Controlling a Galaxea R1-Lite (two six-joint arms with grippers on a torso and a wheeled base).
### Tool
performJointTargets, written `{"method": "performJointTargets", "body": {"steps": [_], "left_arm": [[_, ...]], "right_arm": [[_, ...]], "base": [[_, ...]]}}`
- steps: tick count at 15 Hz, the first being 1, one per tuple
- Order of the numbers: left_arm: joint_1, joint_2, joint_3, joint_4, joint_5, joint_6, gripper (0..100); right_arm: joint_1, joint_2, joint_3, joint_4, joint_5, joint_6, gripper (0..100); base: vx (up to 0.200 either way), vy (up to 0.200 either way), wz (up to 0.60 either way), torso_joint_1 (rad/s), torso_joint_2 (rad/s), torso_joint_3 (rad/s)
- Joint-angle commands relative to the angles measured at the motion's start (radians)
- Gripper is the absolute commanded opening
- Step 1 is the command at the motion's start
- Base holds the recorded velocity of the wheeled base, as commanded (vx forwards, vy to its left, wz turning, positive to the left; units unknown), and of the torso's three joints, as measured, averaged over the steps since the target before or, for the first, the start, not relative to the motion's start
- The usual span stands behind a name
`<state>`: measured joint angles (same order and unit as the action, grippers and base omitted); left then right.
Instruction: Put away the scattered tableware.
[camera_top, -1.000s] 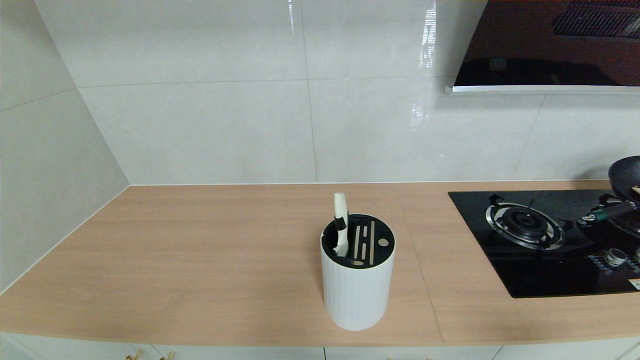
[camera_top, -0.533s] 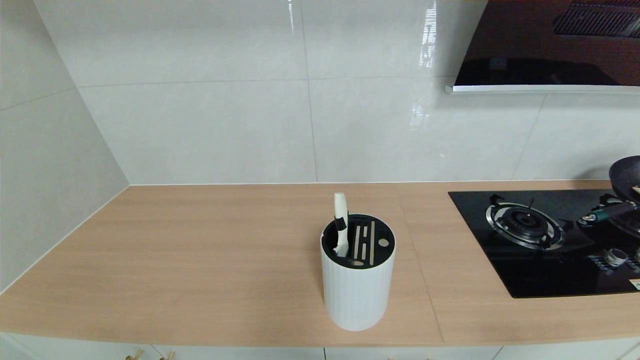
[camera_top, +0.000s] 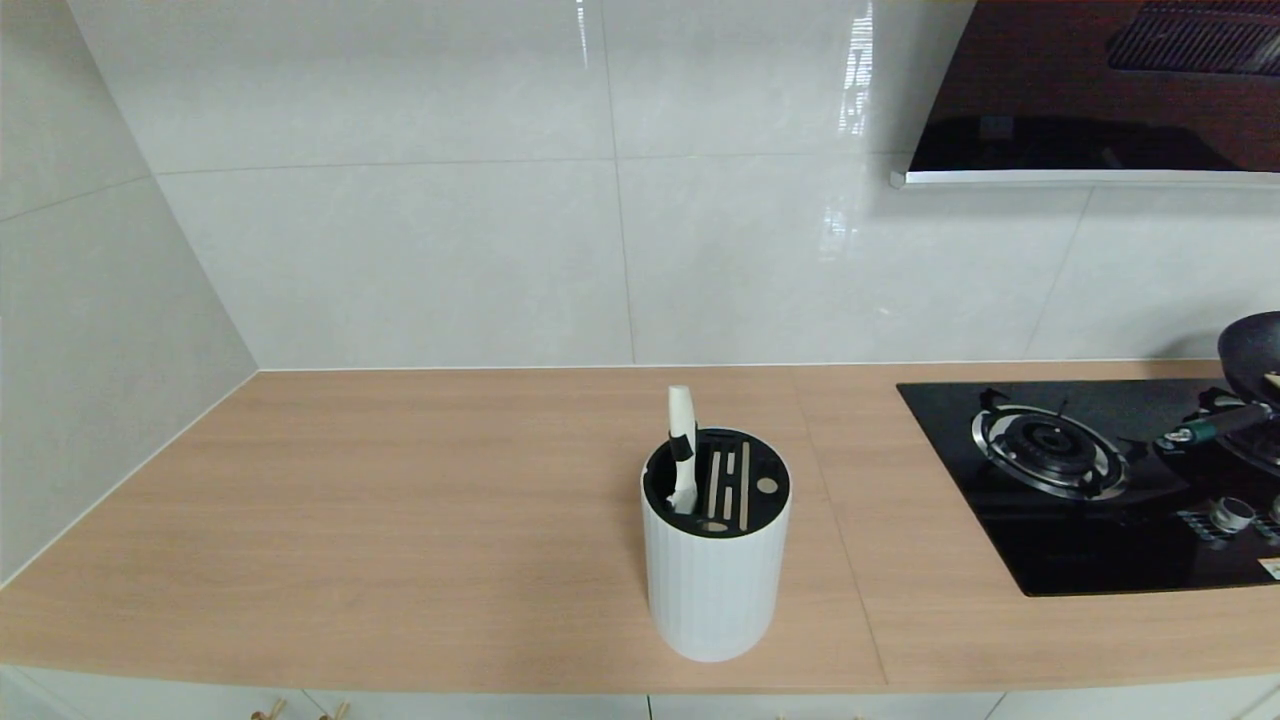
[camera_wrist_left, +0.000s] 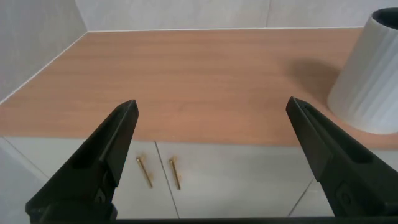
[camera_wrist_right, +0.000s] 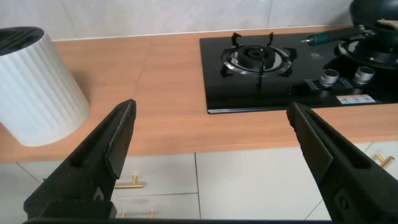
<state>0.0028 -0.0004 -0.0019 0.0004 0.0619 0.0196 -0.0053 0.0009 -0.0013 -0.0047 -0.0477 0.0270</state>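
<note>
Centrally on the wooden countertop (camera_top: 400, 520), near its front edge, stands a white ribbed knife holder (camera_top: 715, 590) with a black slotted top. One knife (camera_top: 682, 450) sits in a slot on the holder's left side, its white handle with a black band sticking up nearly upright above the rim; the blade is hidden inside. The other slots beside it show only pale narrow openings. To the right, set into the countertop and well apart from the holder, lies a black gas hob (camera_top: 1100, 540) with a ringed burner (camera_top: 1048, 448) and a dark pan (camera_top: 1252, 355) at the far right edge, its handle pointing toward the burner. A dark range hood (camera_top: 1100, 90) hangs on the tiled wall (camera_top: 400, 200) above the hob. The left gripper (camera_wrist_left: 211, 106) hangs in front of the counter edge, fingers (camera_wrist_left: 112, 155) spread wide with nothing between them, above pale cabinet doors (camera_wrist_left: 236, 180) with gold handles (camera_wrist_left: 143, 172); the holder stands off to one side of it. The right gripper (camera_wrist_right: 211, 107) likewise sits before the counter edge, its fingers (camera_wrist_right: 323, 162) wide apart and holding nothing, with the holder on one side and the hob with its knobs (camera_wrist_right: 329, 78) on the other.
</note>
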Motion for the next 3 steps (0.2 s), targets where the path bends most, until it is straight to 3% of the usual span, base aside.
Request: {"method": "performJointTargets", "body": {"steps": [1, 3], "left_arm": [[0.0, 0.002, 0.0, -0.002, -0.001, -0.004, 100], [0.0, 0.002, 0.0, -0.003, -0.001, -0.03, 100]], "right_arm": [[0.001, 0.001, 0.001, 0.002, 0.0, 0.002, 100], [0.001, 0.001, 0.001, 0.002, 0.0, 0.002, 100]], "base": [[0.0, 0.0, 0.0, 0.0, 0.0, 0.0], [0.0, 0.0, 0.0, 0.0, 0.0, 0.0]]}}
